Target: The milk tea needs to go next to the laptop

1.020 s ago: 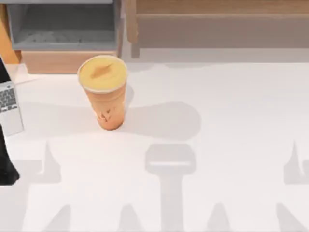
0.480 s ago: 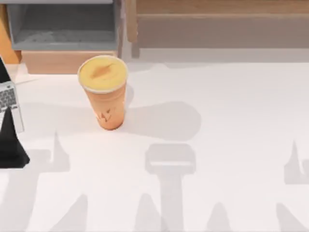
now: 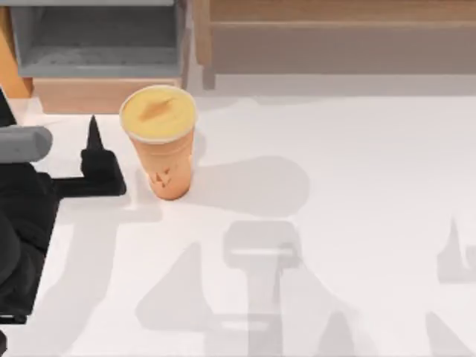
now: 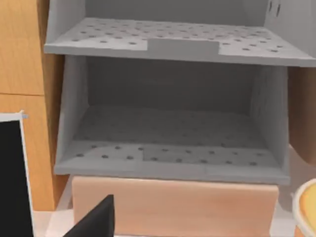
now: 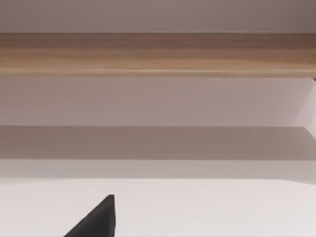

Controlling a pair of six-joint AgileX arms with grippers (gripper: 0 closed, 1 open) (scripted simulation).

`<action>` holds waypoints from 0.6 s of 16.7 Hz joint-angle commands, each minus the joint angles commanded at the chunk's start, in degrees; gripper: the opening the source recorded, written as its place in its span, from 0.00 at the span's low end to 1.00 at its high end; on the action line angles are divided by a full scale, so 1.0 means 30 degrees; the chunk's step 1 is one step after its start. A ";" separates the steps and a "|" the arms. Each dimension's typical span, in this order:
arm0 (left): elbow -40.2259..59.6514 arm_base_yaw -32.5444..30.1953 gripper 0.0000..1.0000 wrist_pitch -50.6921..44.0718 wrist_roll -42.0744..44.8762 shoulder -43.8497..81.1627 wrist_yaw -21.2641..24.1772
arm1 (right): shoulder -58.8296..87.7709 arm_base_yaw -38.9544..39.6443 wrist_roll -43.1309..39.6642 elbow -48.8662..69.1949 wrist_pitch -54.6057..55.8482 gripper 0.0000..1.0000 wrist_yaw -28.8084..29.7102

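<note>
Standing upright on the white table (image 3: 357,186), the milk tea (image 3: 162,145) sits left of centre toward the far side, its yellow-orange sealed top facing up and small dark marks low on its side. You have the left gripper (image 3: 93,160) just to the left of the cup, near it but apart; one dark pointed finger (image 3: 94,134) rises beside the cup's rim, and you cannot tell from this how far the fingers are spread. The left arm's dark body (image 3: 22,230) covers the table's left edge. In the left wrist view, the edge of the cup (image 4: 306,210) shows beside a grey perforated shelf unit (image 4: 170,128) standing on a pale wooden base (image 4: 173,205), with the black laptop screen (image 4: 12,177) at the other side. In the right wrist view, a dark fingertip (image 5: 96,219) of the right gripper hangs over bare table facing a wooden rail (image 5: 158,54); its spread cannot be told either.
</note>
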 joint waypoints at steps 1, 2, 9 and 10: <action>0.0404 -0.0785 1.00 0.1581 -0.0131 0.2091 -0.0725 | 0.0000 0.0000 0.0000 0.0000 0.0000 1.00 0.0000; 0.0785 -0.1550 1.00 0.3094 -0.0252 0.4105 -0.1431 | 0.0000 0.0000 0.0000 0.0000 0.0000 1.00 0.0000; 0.2301 -0.5739 1.00 1.0606 -0.0675 1.4437 -0.5292 | 0.0000 0.0000 0.0000 0.0000 0.0000 1.00 0.0000; 0.2358 -0.6089 1.00 1.1178 -0.0685 1.5217 -0.5615 | 0.0000 0.0000 0.0000 0.0000 0.0000 1.00 0.0000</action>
